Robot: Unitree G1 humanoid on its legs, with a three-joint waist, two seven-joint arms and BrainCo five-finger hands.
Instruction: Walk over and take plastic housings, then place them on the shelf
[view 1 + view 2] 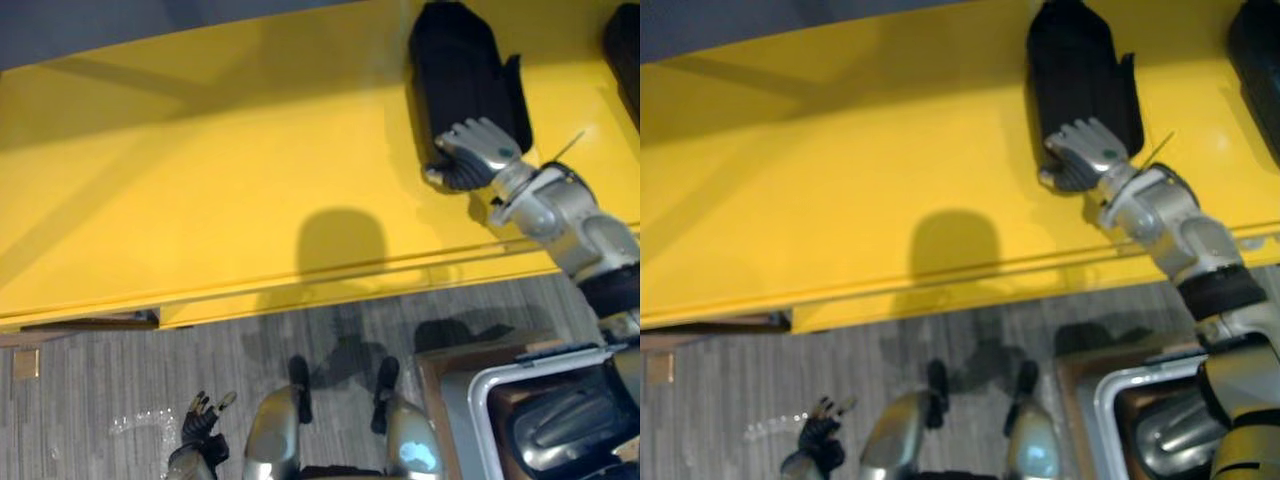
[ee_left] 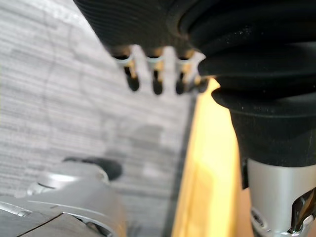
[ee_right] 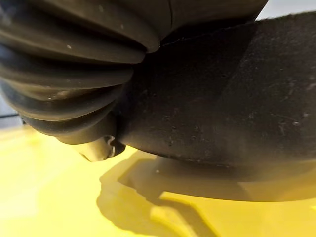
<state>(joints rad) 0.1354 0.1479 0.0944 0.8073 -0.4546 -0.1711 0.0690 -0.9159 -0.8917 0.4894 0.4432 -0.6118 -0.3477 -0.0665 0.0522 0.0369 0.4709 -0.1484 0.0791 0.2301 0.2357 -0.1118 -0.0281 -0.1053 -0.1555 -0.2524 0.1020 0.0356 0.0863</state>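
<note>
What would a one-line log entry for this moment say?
stage: placing | right hand: gripping black housing | black housing: on yellow shelf | left hand: open, idle, low

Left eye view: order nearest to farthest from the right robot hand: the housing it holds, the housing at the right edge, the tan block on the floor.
1. Held housing, in the right robot hand.
2. Edge housing, far right.
3. Tan block, on the floor, far left.
</note>
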